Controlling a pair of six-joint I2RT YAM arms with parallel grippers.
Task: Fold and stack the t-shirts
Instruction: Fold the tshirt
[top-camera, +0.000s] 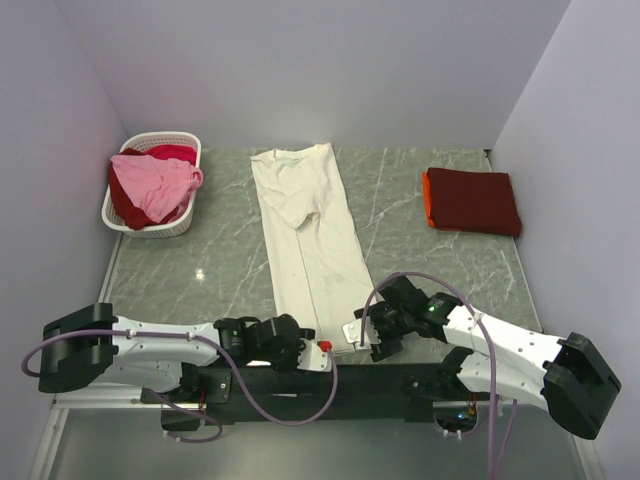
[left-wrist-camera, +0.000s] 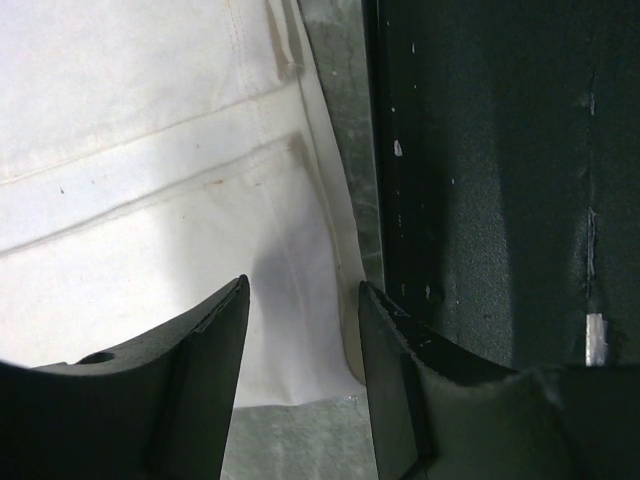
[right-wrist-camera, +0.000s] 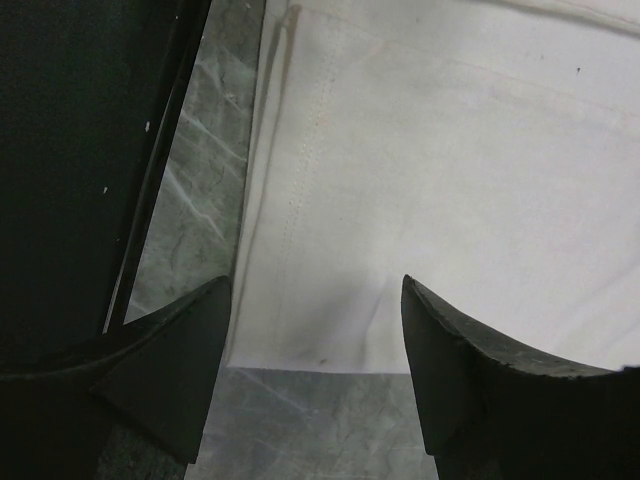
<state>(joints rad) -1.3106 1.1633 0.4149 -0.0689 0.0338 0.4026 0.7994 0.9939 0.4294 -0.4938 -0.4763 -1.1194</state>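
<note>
The cream-white t-shirt (top-camera: 310, 235) lies as a long narrow strip down the middle of the table, collar at the far end. Its near hem shows in the left wrist view (left-wrist-camera: 150, 150) and the right wrist view (right-wrist-camera: 450, 150). My left gripper (top-camera: 316, 349) (left-wrist-camera: 300, 285) is open, just above the hem's near left corner. My right gripper (top-camera: 362, 335) (right-wrist-camera: 315, 280) is open over the hem's near right corner. Neither holds cloth. A folded dark red t-shirt (top-camera: 475, 200) lies at the far right. Pink (top-camera: 155, 185) and red (top-camera: 170, 153) t-shirts lie bunched in the basket.
The white slatted basket (top-camera: 188, 226) stands at the far left. An orange edge (top-camera: 427, 200) shows under the dark red shirt. The black base bar (top-camera: 400, 380) runs along the table's near edge, close to both grippers (left-wrist-camera: 480, 150) (right-wrist-camera: 80, 150). Walls close in on three sides.
</note>
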